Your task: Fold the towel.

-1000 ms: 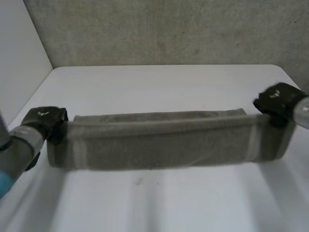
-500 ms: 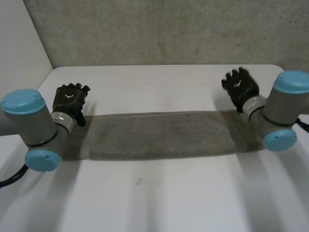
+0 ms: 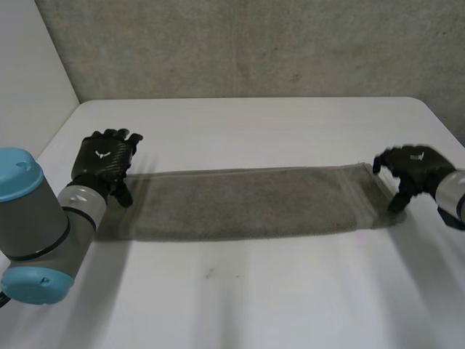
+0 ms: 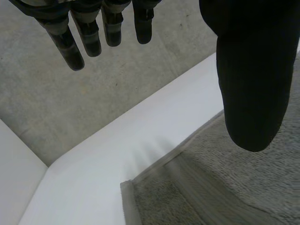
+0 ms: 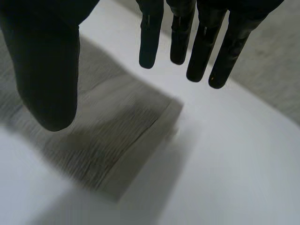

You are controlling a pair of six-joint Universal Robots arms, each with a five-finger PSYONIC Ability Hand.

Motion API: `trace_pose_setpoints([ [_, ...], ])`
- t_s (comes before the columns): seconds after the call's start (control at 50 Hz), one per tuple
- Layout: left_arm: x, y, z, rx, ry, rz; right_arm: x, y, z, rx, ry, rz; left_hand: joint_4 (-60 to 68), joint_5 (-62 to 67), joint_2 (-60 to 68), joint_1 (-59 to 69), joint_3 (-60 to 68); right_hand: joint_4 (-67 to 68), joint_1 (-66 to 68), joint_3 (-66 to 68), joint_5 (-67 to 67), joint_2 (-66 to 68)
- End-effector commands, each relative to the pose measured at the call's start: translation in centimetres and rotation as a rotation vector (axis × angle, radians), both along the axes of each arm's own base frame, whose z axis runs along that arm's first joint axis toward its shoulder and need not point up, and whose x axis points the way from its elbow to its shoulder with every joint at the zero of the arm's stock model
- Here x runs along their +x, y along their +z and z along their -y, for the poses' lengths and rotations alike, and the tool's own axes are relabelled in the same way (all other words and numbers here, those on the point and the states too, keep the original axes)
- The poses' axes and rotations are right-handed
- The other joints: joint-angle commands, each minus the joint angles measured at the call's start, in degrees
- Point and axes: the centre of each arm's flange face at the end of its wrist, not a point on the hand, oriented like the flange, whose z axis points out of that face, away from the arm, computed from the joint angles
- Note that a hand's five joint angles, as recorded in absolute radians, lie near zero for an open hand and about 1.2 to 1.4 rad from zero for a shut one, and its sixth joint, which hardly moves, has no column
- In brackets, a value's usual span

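A grey-green towel (image 3: 247,202), folded into a long narrow strip, lies flat across the white table (image 3: 240,298). My left hand (image 3: 105,156) hovers at the strip's left end, open, with nothing in it. In the left wrist view its straight fingers (image 4: 75,42) and thumb (image 4: 251,79) stand apart above the towel's corner (image 4: 154,192). My right hand (image 3: 410,166) is at the strip's right end, open and empty. In the right wrist view its fingers (image 5: 197,47) and thumb (image 5: 47,70) spread over the towel's end (image 5: 117,131).
A grey wall (image 3: 247,43) rises behind the table's far edge and a white wall (image 3: 29,80) stands at the left. Bare table stretches in front of the towel and behind it. The left arm (image 3: 36,225) crosses the table's near left.
A second ago both hands held the towel's ends off the table. They have let go and opened, the towel now lies flat, and the right hand has swung out to the right end.
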Motion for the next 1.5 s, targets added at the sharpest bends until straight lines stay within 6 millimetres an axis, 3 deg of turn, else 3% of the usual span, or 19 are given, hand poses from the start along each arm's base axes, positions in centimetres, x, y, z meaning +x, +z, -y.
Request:
trace_pose_setpoints([
  [0.02,-0.2,0.1,-0.4,0.005,-0.005,-0.009,-0.9,-3.7,-0.6,0.005,0.076,-0.049,0.7,-0.6,0.8,0.2,0.8,9.3,9.1,9.4,10.6,10.4],
  [0.34,-0.4,0.5,-0.8,0.012,-0.009,-0.055,-1.8,-5.8,0.3,-0.009,0.062,-0.052,0.3,-1.0,0.5,-0.2,0.4,26.3,26.1,26.4,27.6,27.4],
  [0.4,-0.4,0.5,-0.8,0.012,-0.009,-0.055,-1.8,-6.2,0.5,-0.007,0.06,-0.055,0.3,-1.0,0.5,-0.2,0.4,38.7,38.5,38.9,40.0,39.8],
  [0.42,-0.4,0.5,-0.8,0.012,-0.009,-0.055,-1.9,-6.2,0.7,-0.012,0.054,-0.056,0.3,-1.0,0.5,-0.2,0.4,54.0,53.8,54.1,55.3,55.1],
  [0.48,-0.4,0.4,-0.8,0.015,-0.007,-0.053,-2.2,-6.1,1.0,-0.029,0.045,-0.06,0.3,-1.0,0.5,-0.2,0.4,54.2,54.0,54.3,55.4,55.2],
  [0.7,-0.2,1.4,-1.2,-0.007,-0.007,-0.061,-10.7,-2.4,3.7,-0.128,-0.284,-0.323,0.3,-1.0,0.5,-0.2,0.4,54.2,54.0,54.3,55.4,55.2],
  [0.82,-0.1,2.1,-1.2,-0.029,-0.004,-0.068,-11.2,-0.2,4.3,-0.182,-0.274,-0.429,0.3,-1.0,0.5,-0.2,0.4,54.2,54.0,54.3,55.4,55.2],
  [0.94,0.0,3.5,-1.5,-0.067,-0.008,-0.085,-3.7,4.9,4.0,-0.318,-0.171,-0.197,0.3,-1.0,0.5,-0.2,0.4,54.2,54.0,54.3,55.4,55.2],
  [0.98,0.0,3.8,-1.5,-0.074,-0.008,-0.093,0.8,6.4,2.3,-0.353,-0.074,-0.083,0.3,-1.0,0.5,-0.2,0.4,54.2,54.0,54.3,55.4,55.2],
  [1.04,0.0,4.2,-1.6,-0.08,-0.009,-0.114,3.9,6.5,1.1,-0.358,0.002,-0.038,0.3,-1.0,0.5,-0.2,0.4,54.2,54.0,54.3,55.4,55.2],
  [1.08,0.0,4.4,-1.7,-0.08,-0.008,-0.129,10.6,5.9,-2.6,-0.374,0.191,0.016,0.3,-1.0,0.5,-0.2,0.4,54.2,54.0,54.3,55.4,55.2],
  [1.1,-0.1,4.5,-1.7,-0.078,-0.007,-0.139,10.6,5.9,-2.6,-0.374,0.192,0.017,0.3,-1.0,0.5,-0.2,0.4,54.2,54.0,54.3,55.4,55.2],
  [1.14,0.0,4.5,-1.7,-0.077,-0.007,-0.15,16.4,4.0,-7.1,-0.368,0.374,0.048,0.3,-1.0,0.5,-0.2,0.4,54.2,54.0,54.3,55.4,55.2],
  [1.2,0.0,4.6,-1.8,-0.073,-0.006,-0.16,20.0,2.1,-10.9,-0.341,0.5,0.069,0.3,-1.0,0.5,-0.2,0.4,54.2,54.0,54.3,55.4,55.2],
  [1.4,-0.6,4.4,-2.1,-0.07,-0.027,-0.162,23.4,-4.2,-16.4,-0.194,0.659,0.038,0.3,-1.0,0.5,-0.2,0.4,52.2,52.0,52.3,53.5,53.3],
  [1.42,-0.9,4.4,-2.1,-0.07,-0.035,-0.163,23.3,-4.2,-16.3,-0.194,0.651,0.038,0.3,-1.0,0.5,-0.2,0.4,26.9,26.7,27.0,28.2,28.0],
  [1.44,-1.2,4.5,-2.2,-0.075,-0.046,-0.165,23.3,-4.2,-16.3,-0.194,0.651,0.038,0.3,-1.0,0.5,-0.2,0.4,26.6,26.4,26.8,27.9,27.7],
  [1.46,-1.2,4.5,-2.2,-0.075,-0.046,-0.165,23.2,-3.8,-16.1,-0.193,0.632,0.037,0.3,-1.0,0.5,-0.2,0.4,-15.8,-16.0,-15.7,-14.6,-14.8],
  [1.5,-1.6,4.6,-2.3,-0.08,-0.059,-0.168,23.0,-3.3,-16.1,-0.193,0.62,0.044,0.4,-0.9,0.5,-0.2,0.5,-15.8,-16.0,-15.7,-14.6,-14.8],
])
